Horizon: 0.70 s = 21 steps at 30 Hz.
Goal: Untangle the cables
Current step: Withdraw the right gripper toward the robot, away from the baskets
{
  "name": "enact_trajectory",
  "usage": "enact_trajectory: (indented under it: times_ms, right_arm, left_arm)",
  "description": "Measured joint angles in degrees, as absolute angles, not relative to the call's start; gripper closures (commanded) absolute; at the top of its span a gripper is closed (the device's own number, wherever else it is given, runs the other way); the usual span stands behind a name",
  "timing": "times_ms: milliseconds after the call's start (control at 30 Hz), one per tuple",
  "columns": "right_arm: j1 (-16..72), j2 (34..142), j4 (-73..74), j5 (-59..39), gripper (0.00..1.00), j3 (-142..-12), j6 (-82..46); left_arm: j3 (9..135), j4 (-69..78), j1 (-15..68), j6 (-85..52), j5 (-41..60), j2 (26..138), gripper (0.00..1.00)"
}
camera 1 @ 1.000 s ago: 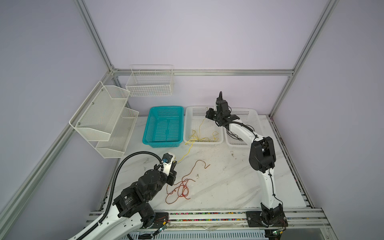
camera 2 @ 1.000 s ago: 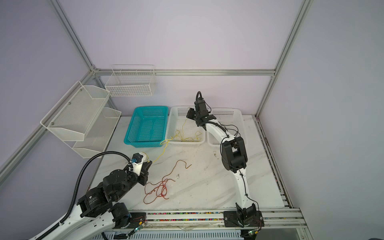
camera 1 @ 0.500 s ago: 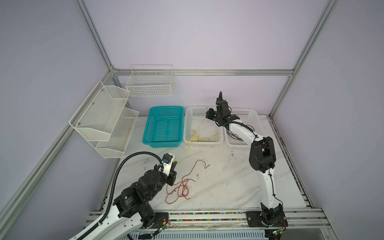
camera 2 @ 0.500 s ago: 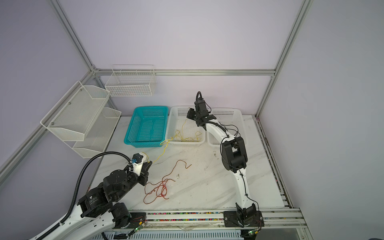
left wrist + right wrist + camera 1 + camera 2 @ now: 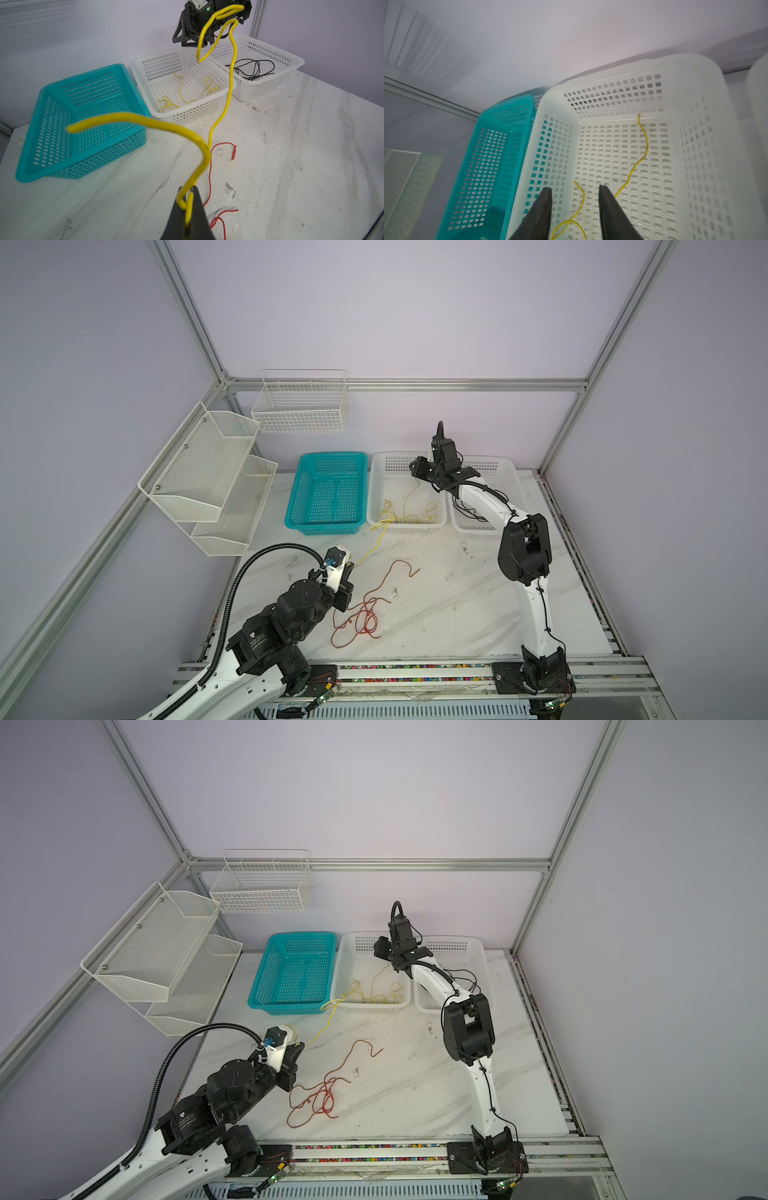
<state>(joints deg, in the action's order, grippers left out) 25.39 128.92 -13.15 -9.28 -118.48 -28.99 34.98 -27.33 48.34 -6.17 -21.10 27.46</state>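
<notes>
My left gripper [image 5: 187, 192] is shut on a yellow cable [image 5: 228, 99], high over the table's left side [image 5: 348, 567] [image 5: 297, 1048]. That yellow cable [image 5: 376, 541] runs up from it in a loop toward the front corner of the middle white basket [image 5: 374, 489]. A red-orange cable [image 5: 365, 614] [image 5: 320, 1094] lies in a loose tangle on the marble just right of the left gripper. My right gripper [image 5: 574, 187] [image 5: 417, 472] hangs open over the middle white basket [image 5: 695, 68]. Thin yellow cables [image 5: 641, 158] lie on the basket floor below it. Black cables [image 5: 253, 70] lie in the right white basket [image 5: 291, 62].
A teal basket [image 5: 332, 456] [image 5: 83, 72] stands left of the white baskets along the back wall. A two-tier mesh shelf [image 5: 208, 472] and a wire basket [image 5: 299, 406] hang on the left and back walls. A rail runs along the table's front edge.
The right gripper's jaws have parted over the middle white basket. Both arms otherwise stay where they were, and the left gripper keeps its hold on the yellow cable.
</notes>
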Motion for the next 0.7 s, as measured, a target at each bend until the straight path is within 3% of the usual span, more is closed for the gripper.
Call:
enact_trajectory:
  times_ms: [267,433,700]
  right_arm:
    - [25.7,122.1,-15.1,-8.3,0.38,-117.6,-28.7]
    - [27.0,108.2,-14.1,-5.2,0.03,-108.5,-27.6]
    - [28.8,81.8,-11.2,-0.4,0.03,-87.8,-26.2]
  left_arm:
    - [35.0,-27.3,48.1,-6.2,-21.3,27.5,1.00]
    - [35.0,-27.3,48.1,-6.2,-21.5,27.5,1.00]
    - [35.0,-27.4,48.1,-6.2,-21.5,27.6,1.00]
